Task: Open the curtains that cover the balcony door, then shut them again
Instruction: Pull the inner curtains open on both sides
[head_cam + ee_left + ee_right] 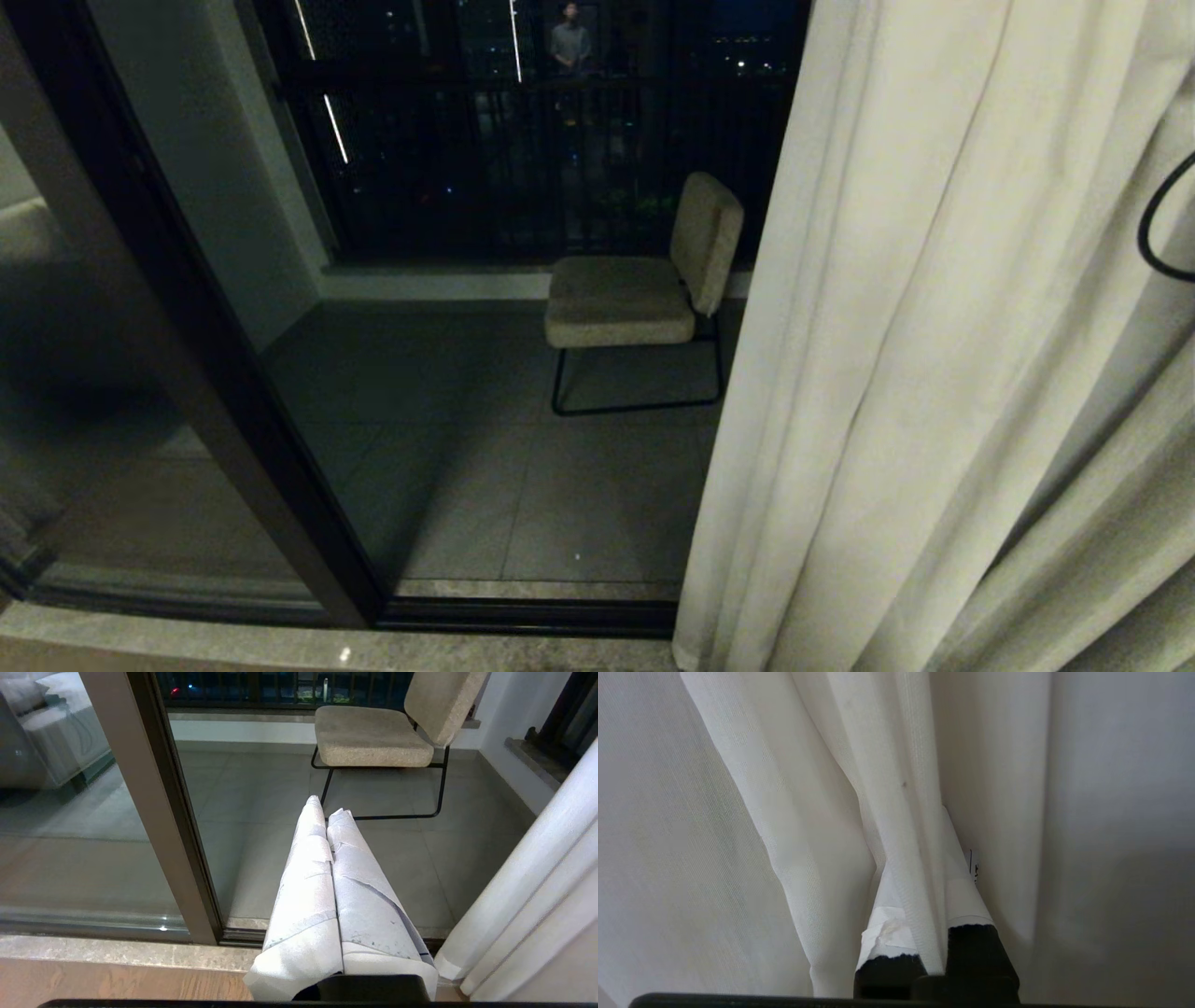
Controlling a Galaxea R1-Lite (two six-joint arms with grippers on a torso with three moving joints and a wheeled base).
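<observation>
The cream curtains [934, 373] hang in long folds over the right side of the head view, drawn back from the balcony door, whose dark frame [187, 308] and reflective glass [84, 411] stand on the left. In the right wrist view my right gripper [924, 835] is shut on a hemmed fold of the curtains [906, 812], which runs between its paper-wrapped fingers [966, 891]. My left gripper [327, 805] is shut and holds nothing. It sits low in front of the door sill, with the curtains [537, 896] to its right and the door frame [159, 812] to its left.
A beige padded chair [635, 289] on a thin black frame stands on the tiled balcony floor, with a black railing [560, 159] behind it. A person [569, 42] is reflected at the top. A stone sill [280, 644] runs along the door track. A black cable loop [1158, 233] crosses the curtain.
</observation>
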